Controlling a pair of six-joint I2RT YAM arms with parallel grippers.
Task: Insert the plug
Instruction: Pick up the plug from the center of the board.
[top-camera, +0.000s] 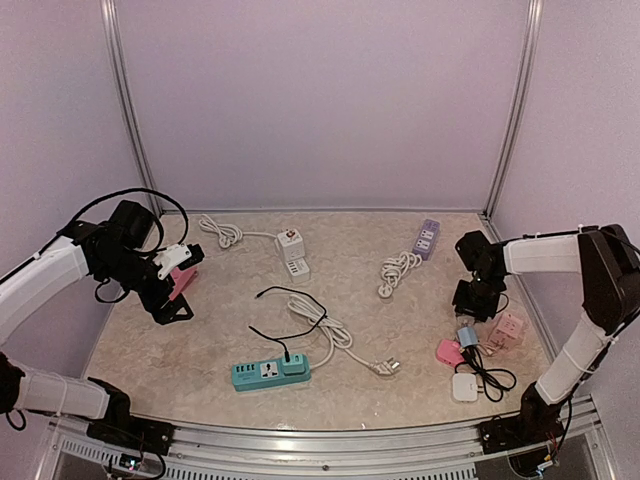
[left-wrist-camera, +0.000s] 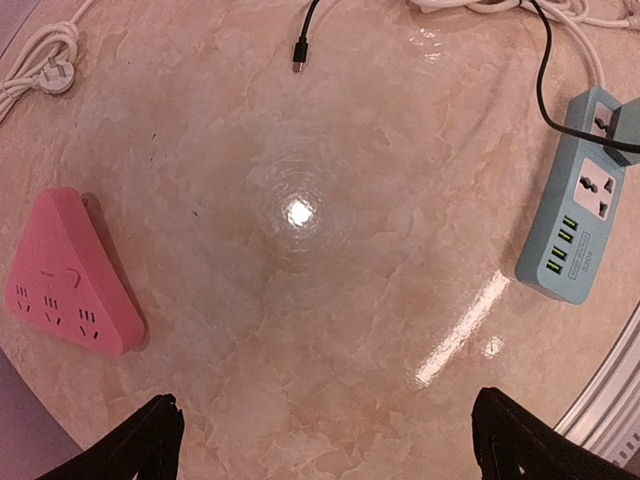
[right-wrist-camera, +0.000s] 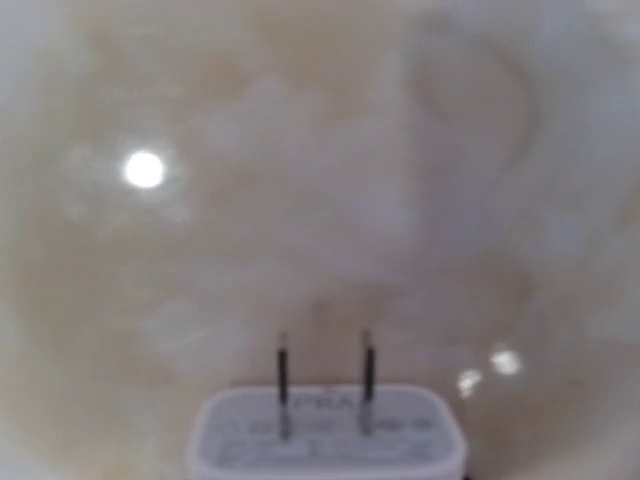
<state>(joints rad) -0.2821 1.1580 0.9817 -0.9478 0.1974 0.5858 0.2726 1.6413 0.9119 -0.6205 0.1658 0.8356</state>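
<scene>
A pale blue-white plug (right-wrist-camera: 325, 430) with two dark prongs pointing away fills the bottom middle of the right wrist view, right where the jaws close. The fingers themselves do not show there. From above, the plug (top-camera: 467, 336) sits at the tip of my right gripper (top-camera: 472, 312), low over the table at the right. A pink cube socket (top-camera: 509, 330) lies just right of it. My left gripper (left-wrist-camera: 335, 440) hangs open over bare table, with a pink triangular power strip (left-wrist-camera: 70, 275) just behind it and a teal power strip (left-wrist-camera: 580, 220) far right.
A black cable is plugged into the teal strip (top-camera: 270, 372), beside a coiled white cord (top-camera: 335, 335). A white cube socket (top-camera: 291, 243) and a purple strip (top-camera: 427, 238) lie at the back. A pink plug (top-camera: 449, 350) and white adapter (top-camera: 465, 387) sit near the right front.
</scene>
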